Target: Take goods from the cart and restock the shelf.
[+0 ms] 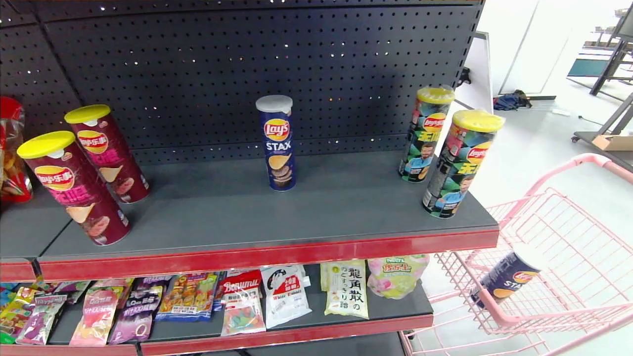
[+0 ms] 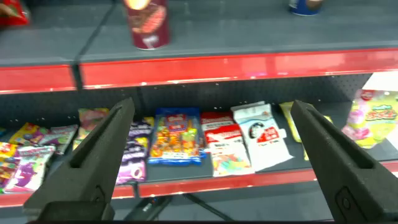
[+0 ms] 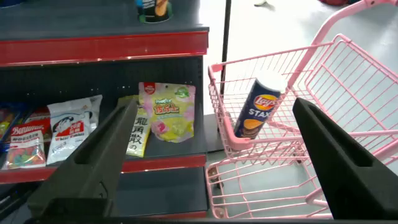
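Evidently the fetch step is in hand, since neither hand holds anything. The dark blue cylindrical chip can with a white lid point(image 1: 503, 283) lies tilted in the pink wire shopping cart point(image 1: 568, 313), at the lower right of the head view, leaning on the cart's near wall. The right hand point(image 3: 212, 104) has its fingers spread wide and faces that can, well apart from it. The left hand point(image 2: 211, 104), fingers likewise apart, faces the bright snack packets point(image 2: 177, 137). On the grey shelf board with the red front edge point(image 1: 346, 212) a matching blue can point(image 1: 278, 143) stands at centre (a likely neighbour for its twin). Next, I judge, the right hand must dip into the cart, set its fingers across the slanted can's body, and close.
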### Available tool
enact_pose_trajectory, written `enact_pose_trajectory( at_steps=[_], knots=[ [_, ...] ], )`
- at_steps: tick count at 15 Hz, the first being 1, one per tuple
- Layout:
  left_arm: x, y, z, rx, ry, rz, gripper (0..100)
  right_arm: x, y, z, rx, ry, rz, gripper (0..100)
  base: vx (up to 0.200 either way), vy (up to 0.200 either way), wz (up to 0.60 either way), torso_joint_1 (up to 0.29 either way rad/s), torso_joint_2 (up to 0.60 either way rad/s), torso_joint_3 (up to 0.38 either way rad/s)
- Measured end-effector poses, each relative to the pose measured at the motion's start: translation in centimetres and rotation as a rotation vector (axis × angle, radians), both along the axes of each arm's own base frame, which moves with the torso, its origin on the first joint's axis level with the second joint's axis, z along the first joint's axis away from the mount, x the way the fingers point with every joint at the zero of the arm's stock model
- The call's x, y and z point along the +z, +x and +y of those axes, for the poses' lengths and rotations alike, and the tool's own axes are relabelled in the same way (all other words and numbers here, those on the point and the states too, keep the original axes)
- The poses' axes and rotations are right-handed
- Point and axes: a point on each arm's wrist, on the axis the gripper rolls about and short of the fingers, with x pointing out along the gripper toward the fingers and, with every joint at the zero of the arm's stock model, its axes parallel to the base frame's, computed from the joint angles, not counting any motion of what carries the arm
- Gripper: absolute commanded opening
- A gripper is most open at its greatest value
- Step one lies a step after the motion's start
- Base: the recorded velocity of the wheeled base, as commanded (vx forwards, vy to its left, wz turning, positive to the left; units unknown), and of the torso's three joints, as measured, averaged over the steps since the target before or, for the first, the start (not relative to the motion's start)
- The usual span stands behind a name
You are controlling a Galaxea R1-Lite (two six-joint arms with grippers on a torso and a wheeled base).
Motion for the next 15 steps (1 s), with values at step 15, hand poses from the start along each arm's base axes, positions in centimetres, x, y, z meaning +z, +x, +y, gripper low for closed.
enact_pose_trajectory(
  at_steps=[15],
  knots=[
    [0.00, 0.00, 0.00, -0.001, -0.003, 0.000, 100, 0.00, 0.00, 0.00, -0.001, 0.001, 0.000, 100, 0.000, -0.067, -0.16, 0.001, 0.00, 0.003]
  ],
)
